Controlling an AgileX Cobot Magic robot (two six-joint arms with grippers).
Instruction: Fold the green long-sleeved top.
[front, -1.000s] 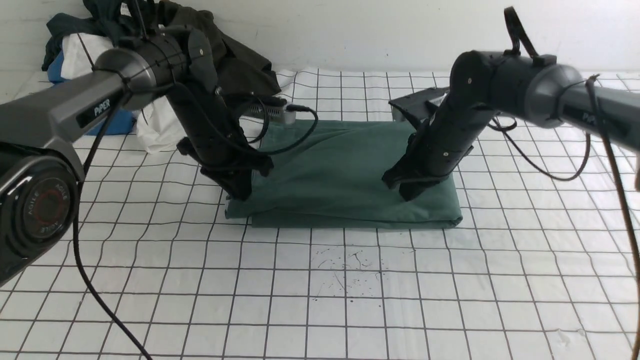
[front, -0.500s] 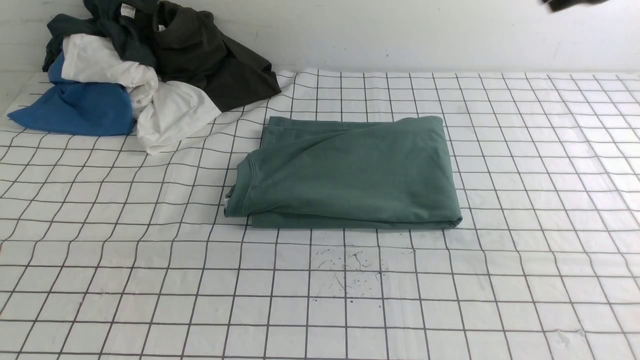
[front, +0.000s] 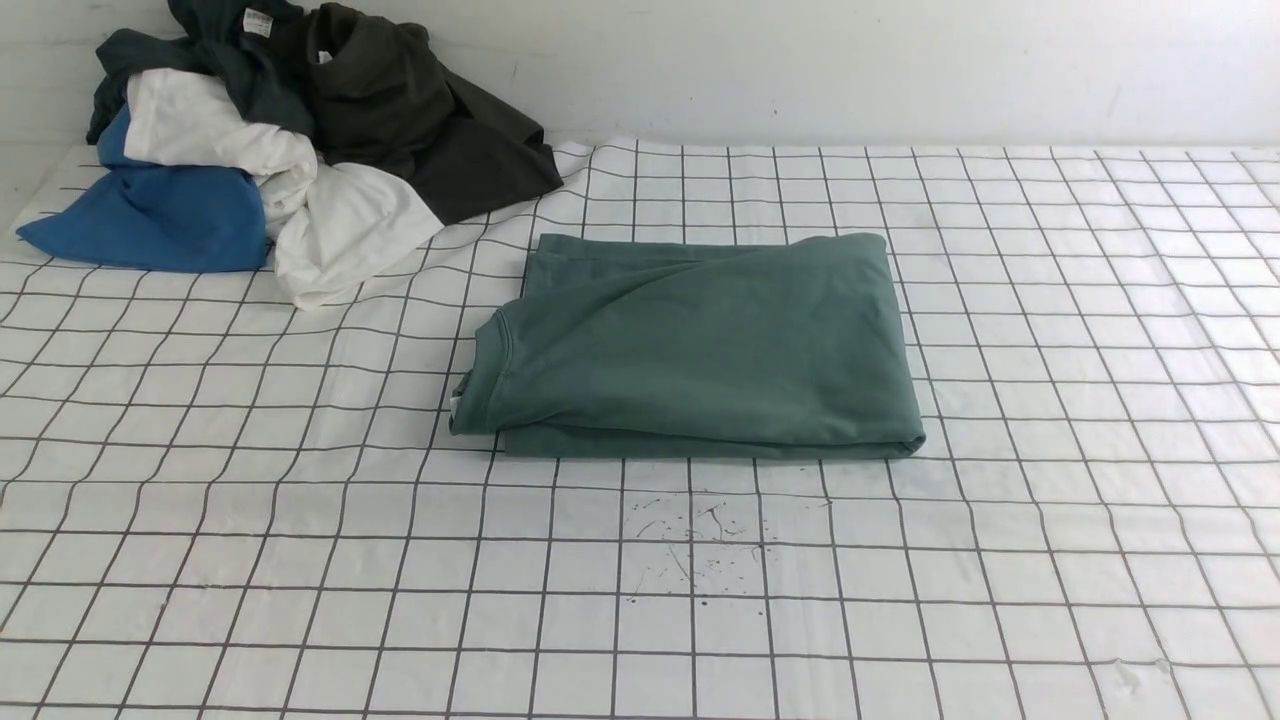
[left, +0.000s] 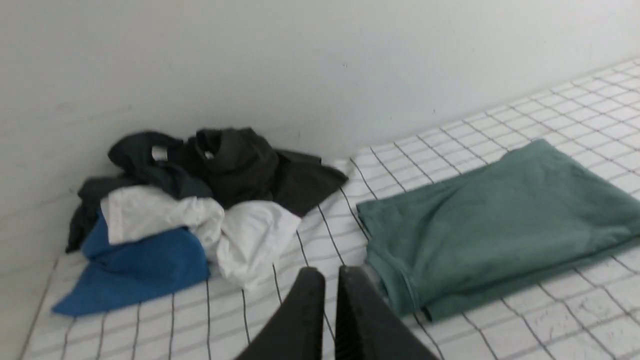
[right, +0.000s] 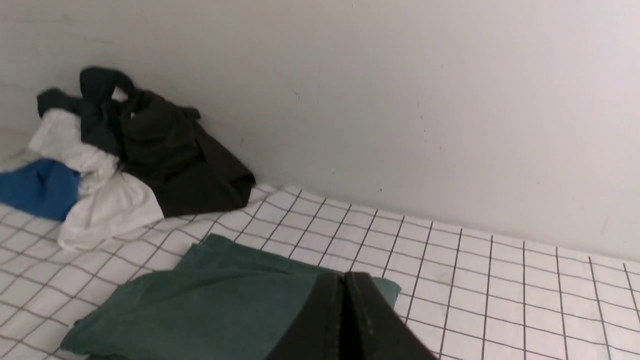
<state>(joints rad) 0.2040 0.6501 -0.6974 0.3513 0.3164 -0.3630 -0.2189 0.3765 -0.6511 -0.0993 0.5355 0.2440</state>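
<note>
On the tabletop (front: 1050, 420), covered by a white cloth printed with a dark grid, the green long-sleeved top (front: 700, 350) lies folded into a flat, roughly rectangular bundle near the middle, a little toward the far wall. Its ribbed neck edge shows at the robot's left end of the bundle, with a sliver of white at that corner. The sleeves, cuffs and any chest print are tucked out of sight inside the folds.

At the far left corner, against the wall, sits a heap of other clothes (front: 300, 150): a blue piece at the front, white ones in the middle, and dark olive-black and dark teal ones on top. They are tangled, so their shapes cannot be told apart. The heap is well apart from the green top. A scatter of small dark specks (front: 695, 545) marks the cloth just in front of the folded top.

Neither arm appears in the front view. From the left wrist view, the left gripper (left: 331, 280) shows only as two dark, blurred fingertips, cut off by the picture's edge; the jaws are almost together, a thin slit between them, holding nothing, lifted high and drawn back, well away from the top. From the right wrist view, the right gripper (right: 344, 287) is likewise cut off, its jaws pressed together and empty, drawn back high, away from the top.
</note>
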